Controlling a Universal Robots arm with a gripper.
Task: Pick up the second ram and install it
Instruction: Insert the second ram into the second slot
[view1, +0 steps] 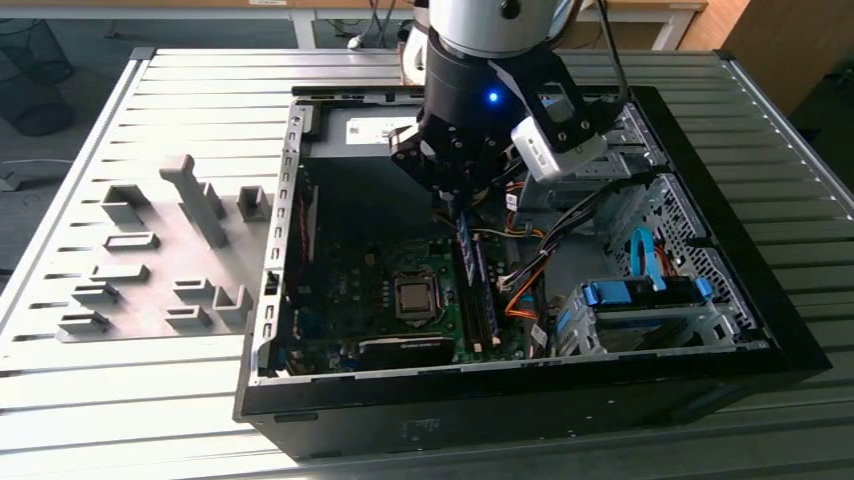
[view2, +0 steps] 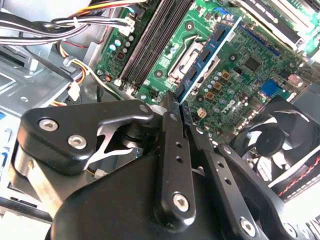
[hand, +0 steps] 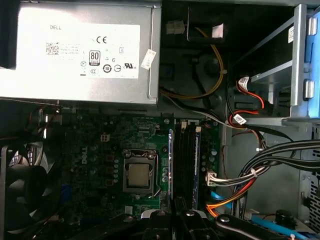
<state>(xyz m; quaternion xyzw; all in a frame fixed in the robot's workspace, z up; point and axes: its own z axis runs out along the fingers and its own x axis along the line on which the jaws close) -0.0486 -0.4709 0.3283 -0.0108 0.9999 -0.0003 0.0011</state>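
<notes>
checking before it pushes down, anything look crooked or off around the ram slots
Nothing stands out. The gripper, shut on the second ram, holds the stick roughly parallel with the memory slots over the motherboard.

Slatted grey metal table (view1: 160, 110), daylight.

Robotics lab or workshop: slatted metal bench (view1: 160, 400) carrying an open computer case (view1: 747, 300), grey parts fixture (view1: 147, 270) alongside, wire wastebaskets (view1: 30, 75) on floor behind.
</notes>
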